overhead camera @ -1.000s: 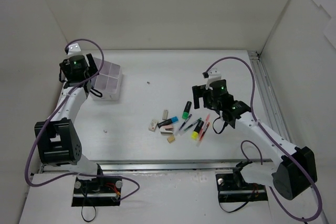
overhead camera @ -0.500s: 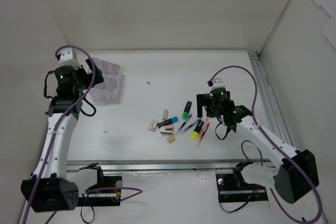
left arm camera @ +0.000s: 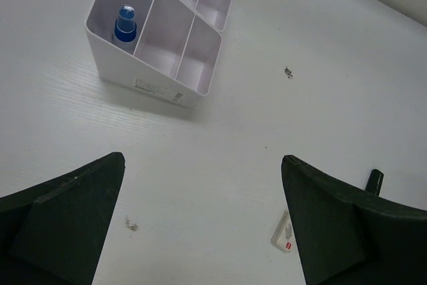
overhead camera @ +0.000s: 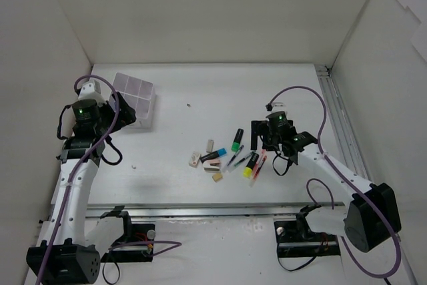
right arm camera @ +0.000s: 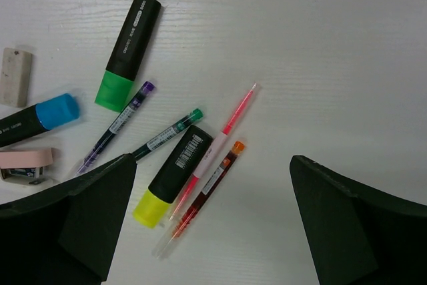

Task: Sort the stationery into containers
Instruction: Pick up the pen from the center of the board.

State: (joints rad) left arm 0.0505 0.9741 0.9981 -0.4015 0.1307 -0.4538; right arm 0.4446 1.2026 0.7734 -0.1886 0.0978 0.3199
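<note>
The white gridded box (overhead camera: 137, 98) stands at the far left, and in the left wrist view (left arm camera: 143, 81) a blue-capped tube (left arm camera: 124, 23) stands upright in one compartment. My left gripper (overhead camera: 110, 117) (left arm camera: 203, 157) is open and empty, near and left of the box. The stationery lies loose mid-table: green highlighter (right arm camera: 127, 51) (overhead camera: 237, 140), blue highlighter (right arm camera: 37, 118), yellow highlighter (right arm camera: 173, 178), pink pen (right arm camera: 223, 135), red pen (right arm camera: 203, 195), two thin dark pens (right arm camera: 117, 128), a beige eraser (right arm camera: 15, 77) and a small pink-topped stapler (right arm camera: 27, 161). My right gripper (overhead camera: 259, 139) (right arm camera: 211, 159) is open above the yellow highlighter and red pen.
A white device like a correction tape lies at the left end of the pile. White walls close in the table on the left, back and right. A metal rail (overhead camera: 340, 125) runs along the right edge. Small dark specks (left arm camera: 288, 71) mark the tabletop.
My left arm has drawn back from over the box toward the near left, open and empty. My right gripper has shifted slightly nearer over the pens.
</note>
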